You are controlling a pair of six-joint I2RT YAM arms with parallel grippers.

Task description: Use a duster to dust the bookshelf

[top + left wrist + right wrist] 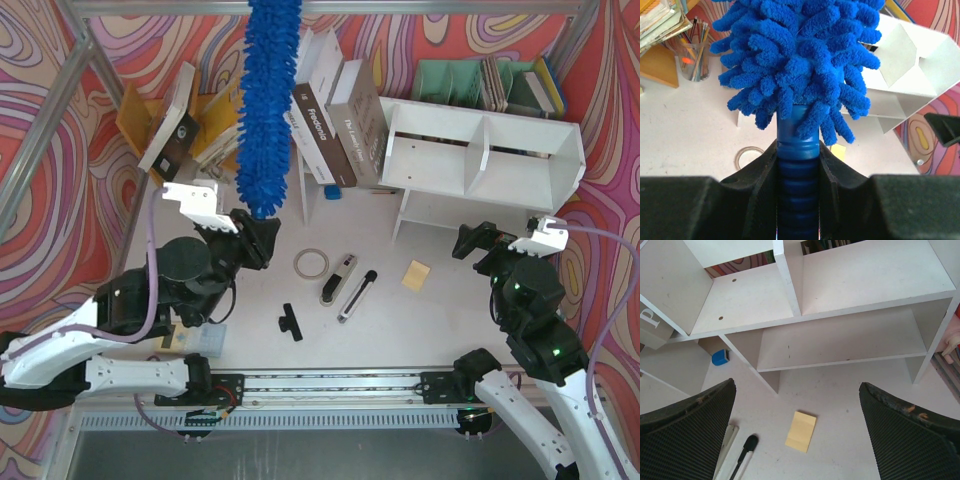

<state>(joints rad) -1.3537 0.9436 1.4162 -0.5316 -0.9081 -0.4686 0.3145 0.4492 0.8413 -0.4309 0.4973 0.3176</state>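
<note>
Whole table is covered from above and behind the arm bases by the top view. The bookshelf (480, 150) is seen close up, facing its open front, by the right wrist camera, and from farther off to its left by the left wrist camera. The bookshelf is shared by all three views.

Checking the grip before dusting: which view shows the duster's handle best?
Left wrist: the duster fills the frame, its ribbed handle clamped between the left fingers. Top external shows mainly the fluffy head, handle hidden. Right wrist shows no duster.
</note>
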